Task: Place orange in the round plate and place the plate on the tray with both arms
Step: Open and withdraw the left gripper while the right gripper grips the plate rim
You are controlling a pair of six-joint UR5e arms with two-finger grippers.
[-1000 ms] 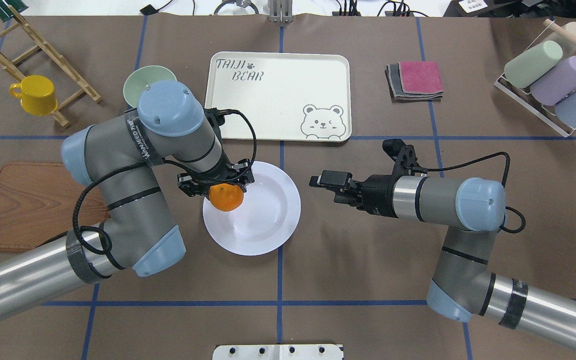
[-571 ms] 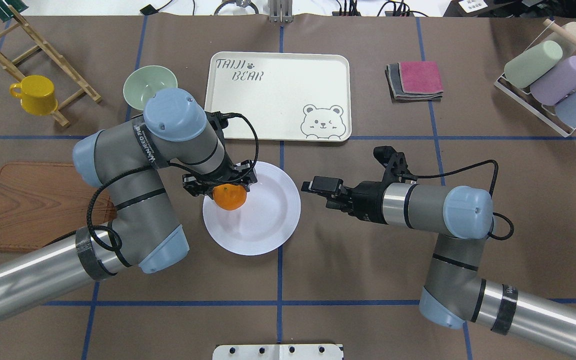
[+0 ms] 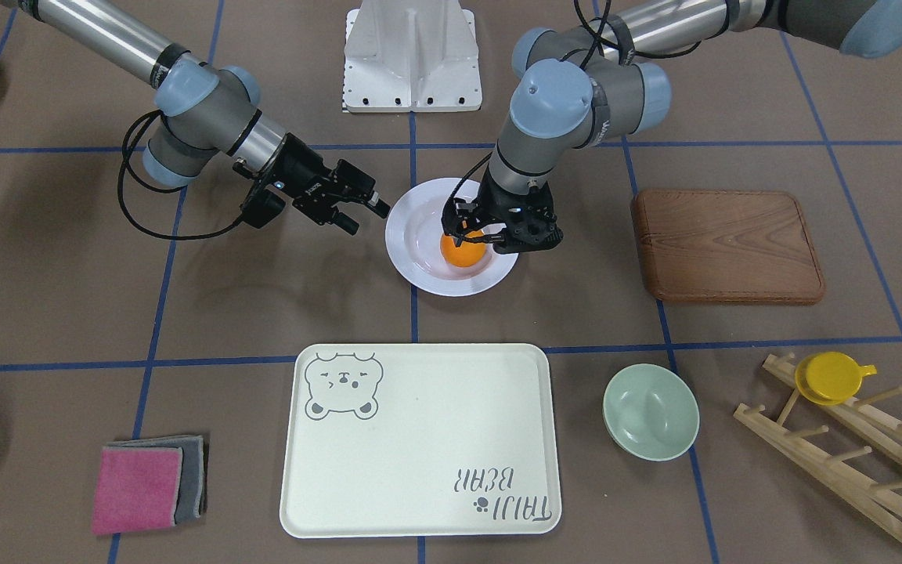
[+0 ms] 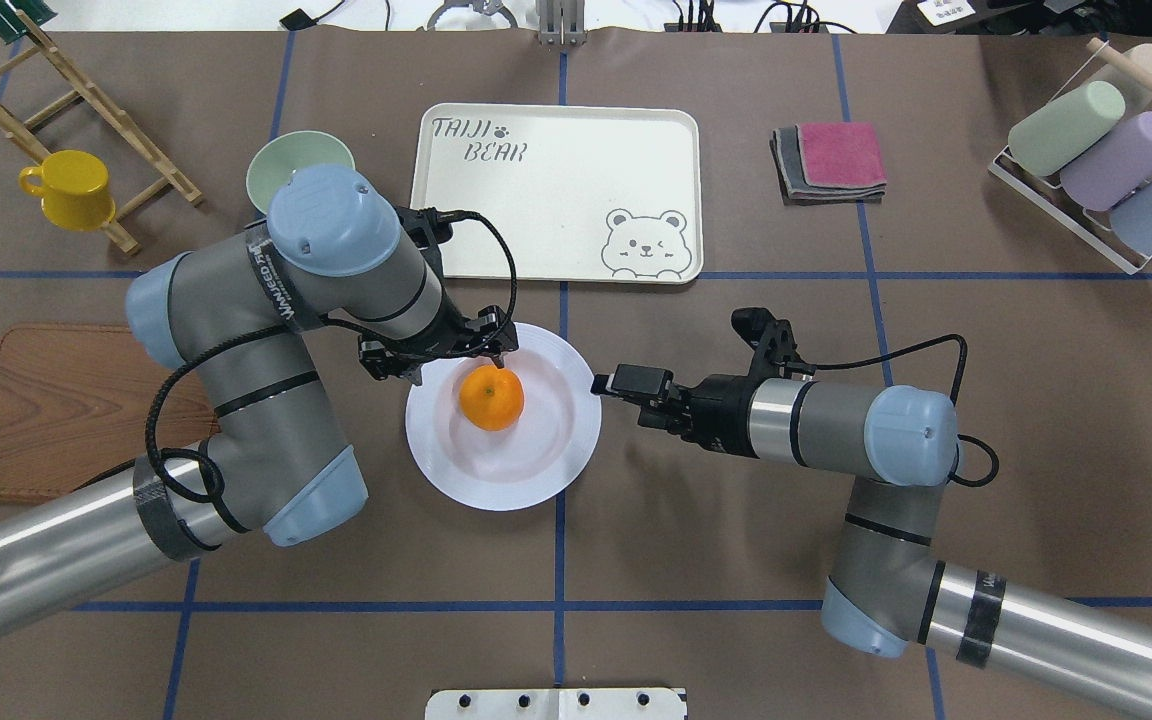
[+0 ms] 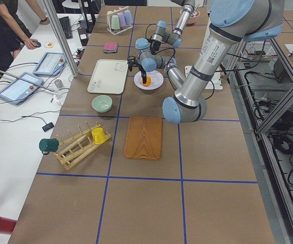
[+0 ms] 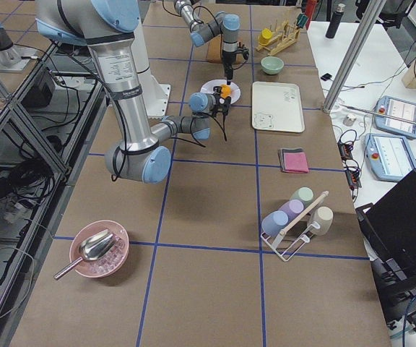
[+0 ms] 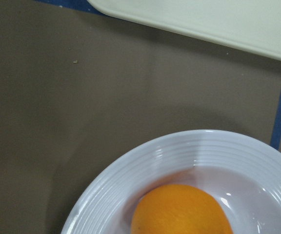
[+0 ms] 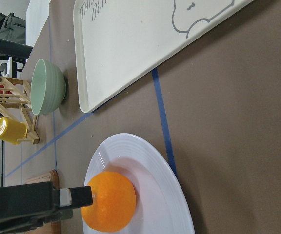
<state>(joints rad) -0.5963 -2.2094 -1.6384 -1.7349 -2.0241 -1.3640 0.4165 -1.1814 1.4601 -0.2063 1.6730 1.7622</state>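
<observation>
The orange (image 4: 491,397) lies loose in the well of the white round plate (image 4: 536,470), a little left of its middle. My left gripper (image 4: 439,352) hangs open just above the plate's far-left rim, its jaws clear of the fruit. My right gripper (image 4: 618,384) is open and slanted down toward the table, its tips at the plate's right rim. The cream tray (image 4: 556,200) with the bear drawing lies beyond the plate. The right wrist view shows the orange (image 8: 109,200) on the plate (image 8: 150,165) beside one fingertip (image 8: 74,196). The left wrist view shows orange (image 7: 179,209) and plate rim (image 7: 130,180).
A pale green bowl (image 4: 298,165) stands left of the tray, partly behind my left arm. A wooden board (image 4: 46,410) lies at the left. A yellow cup (image 4: 71,188) hangs on a wooden rack. Folded cloths (image 4: 831,160) and a cup rack (image 4: 1106,160) are at the far right.
My left gripper has let go of the orange, which now rests in the plate, and has drawn back slightly. My right gripper has moved left up to the plate's right rim.
</observation>
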